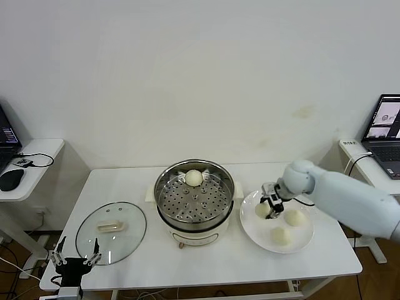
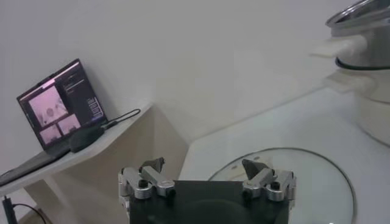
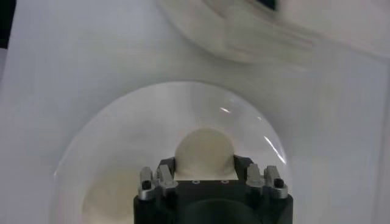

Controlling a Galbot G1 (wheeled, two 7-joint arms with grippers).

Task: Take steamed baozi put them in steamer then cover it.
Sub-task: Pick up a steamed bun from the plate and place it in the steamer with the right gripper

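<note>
My right tool [image 1: 272, 207] is clamped on a steamed baozi [image 3: 203, 152] at the plate's [image 1: 275, 246] near-steamer edge, my right arm reaching in from the side, forearm angled down, wrist bent over the plate. Two more baozi [image 1: 294, 217] lie just beyond the tool on that plate. The steamer [image 1: 194, 203] stands beside it, one baozi [image 1: 194, 177] on its perforated tray. My left tool [image 1: 75, 258] hangs spread wide at the tabletop's [image 1: 125, 269] front corner, by the glass lid [image 1: 111, 232]. No readable writing.

right pincer [image 1: 270, 209] clamped, arm extended; left pincer [image 1: 75, 256] spread, parked.
</note>
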